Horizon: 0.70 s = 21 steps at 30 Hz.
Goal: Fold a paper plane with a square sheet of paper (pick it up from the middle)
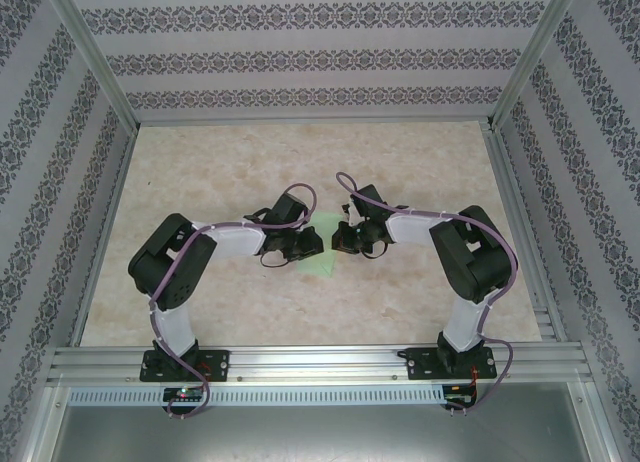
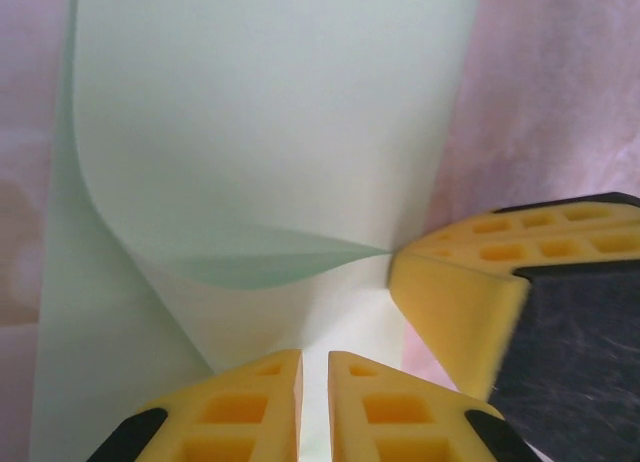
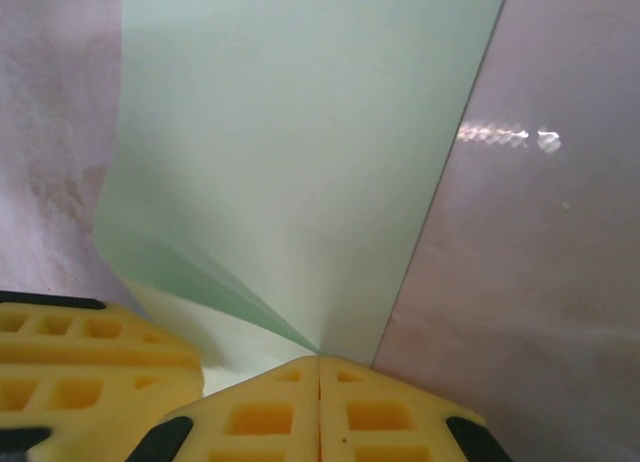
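Right pincer (image 3: pixel 320 367) pinched shut on fold of square sheet of paper (image 3: pixel 300 132) — left pincer (image 2: pixel 315 362) barely parted over it.

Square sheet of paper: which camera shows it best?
Left wrist: the square sheet of paper is close, its lifted flap curling to a pinched point. Right wrist has it close too, with less curl. Top external catches a small, mostly hidden green sliver.

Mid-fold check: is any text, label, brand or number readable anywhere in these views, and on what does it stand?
None readable.
The pale green sheet of paper is unmarked.
The yellow finger pads bear no lettering.
The wallpaper has ornament only, no letters.
Parts at the arm bases are too small to tell.
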Available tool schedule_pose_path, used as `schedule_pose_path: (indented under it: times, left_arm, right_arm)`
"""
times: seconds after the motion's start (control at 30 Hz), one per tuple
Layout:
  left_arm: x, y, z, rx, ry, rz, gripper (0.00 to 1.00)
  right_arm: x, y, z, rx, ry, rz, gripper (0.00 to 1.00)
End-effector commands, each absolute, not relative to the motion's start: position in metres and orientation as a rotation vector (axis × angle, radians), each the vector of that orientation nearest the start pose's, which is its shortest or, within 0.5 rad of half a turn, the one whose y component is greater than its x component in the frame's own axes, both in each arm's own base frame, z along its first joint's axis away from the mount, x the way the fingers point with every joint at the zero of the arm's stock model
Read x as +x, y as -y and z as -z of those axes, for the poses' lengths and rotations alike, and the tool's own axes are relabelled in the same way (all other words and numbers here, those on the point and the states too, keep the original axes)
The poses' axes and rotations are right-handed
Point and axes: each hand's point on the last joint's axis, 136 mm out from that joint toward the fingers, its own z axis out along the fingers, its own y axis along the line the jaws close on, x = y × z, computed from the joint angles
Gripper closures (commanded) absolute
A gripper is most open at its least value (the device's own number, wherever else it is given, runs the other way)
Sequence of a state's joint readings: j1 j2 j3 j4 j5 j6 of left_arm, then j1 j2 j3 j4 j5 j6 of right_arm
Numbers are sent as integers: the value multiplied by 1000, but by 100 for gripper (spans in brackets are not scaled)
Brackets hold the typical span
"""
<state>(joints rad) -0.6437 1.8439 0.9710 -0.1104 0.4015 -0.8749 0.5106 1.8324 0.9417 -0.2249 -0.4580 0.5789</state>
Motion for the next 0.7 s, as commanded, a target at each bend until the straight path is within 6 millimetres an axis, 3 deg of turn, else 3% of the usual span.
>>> schedule_pose_path:
  times: [0.0,0.33,0.67]
  left_arm:
    - [306,304,-23,-131,-2810,913,85]
    - [311,273,-8,-214,-2833,654,84]
    - [333,271,-32,-148,-2768,656,81]
  right_arm:
    - [283,-234,33,-51,-2995,-696,93]
    - [273,-220,51,-77,-3060,-556,94]
    - [264,-208,62,-92,-3099,-460,94]
